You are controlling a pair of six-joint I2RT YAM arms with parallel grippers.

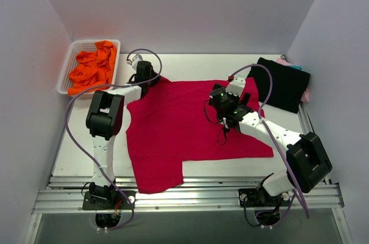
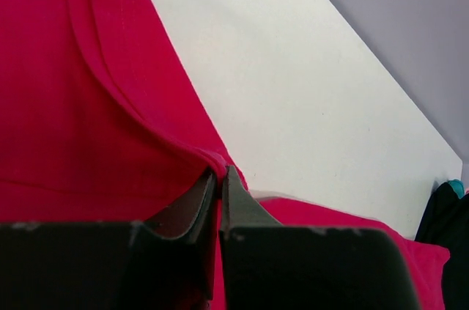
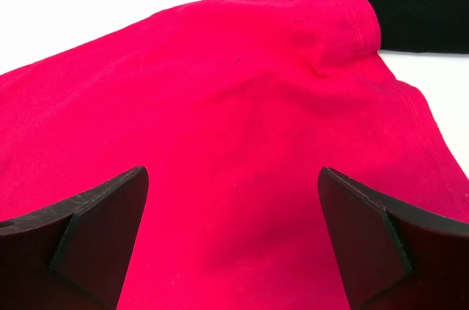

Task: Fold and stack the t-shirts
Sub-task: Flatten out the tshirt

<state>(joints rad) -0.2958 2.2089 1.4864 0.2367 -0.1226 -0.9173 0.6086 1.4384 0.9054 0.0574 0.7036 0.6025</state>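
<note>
No text, label, brand, number or sign readable in any view.

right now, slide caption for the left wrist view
Left tool pinching the red t-shirt at its edge, white table beyond.
</note>
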